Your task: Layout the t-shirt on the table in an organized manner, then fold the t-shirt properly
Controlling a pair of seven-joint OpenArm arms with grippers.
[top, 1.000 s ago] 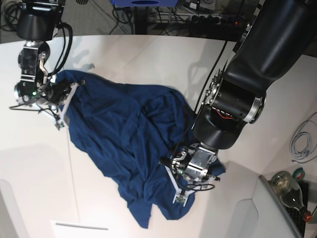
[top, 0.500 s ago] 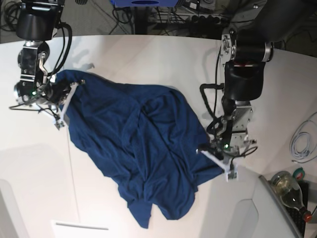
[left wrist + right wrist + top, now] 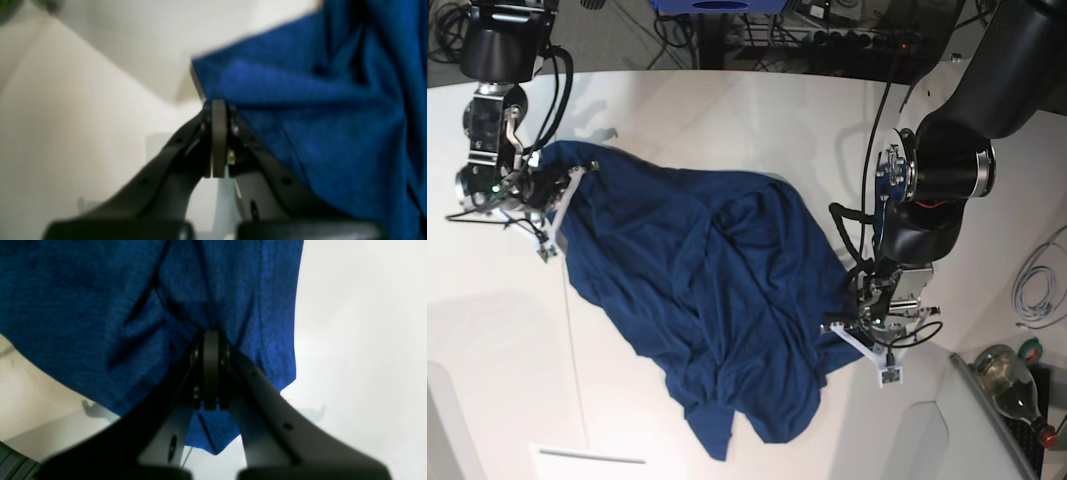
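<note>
While both arms' jaws pinch opposite edges of the crumpled navy t-shirt [image 3: 697,290], the left gripper [image 3: 867,338] and right gripper [image 3: 552,205] should pull apart evenly, keeping the fabric low over the white table [image 3: 727,110].

Glass bottle [image 3: 1008,384] at lower right; coiled white cable [image 3: 1037,280] just above it

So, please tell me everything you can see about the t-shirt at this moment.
The t-shirt is plain dark navy blue, soft knit-looking fabric with no print. It lies crumpled and wrinkled on the white table, spread diagonally, not yet laid flat or folded. The right gripper has its jaws shut on one edge, and the left gripper has its jaws shut on the opposite edge. Folds overlap in the middle, so sleeves and collar cannot be told apart.
</note>
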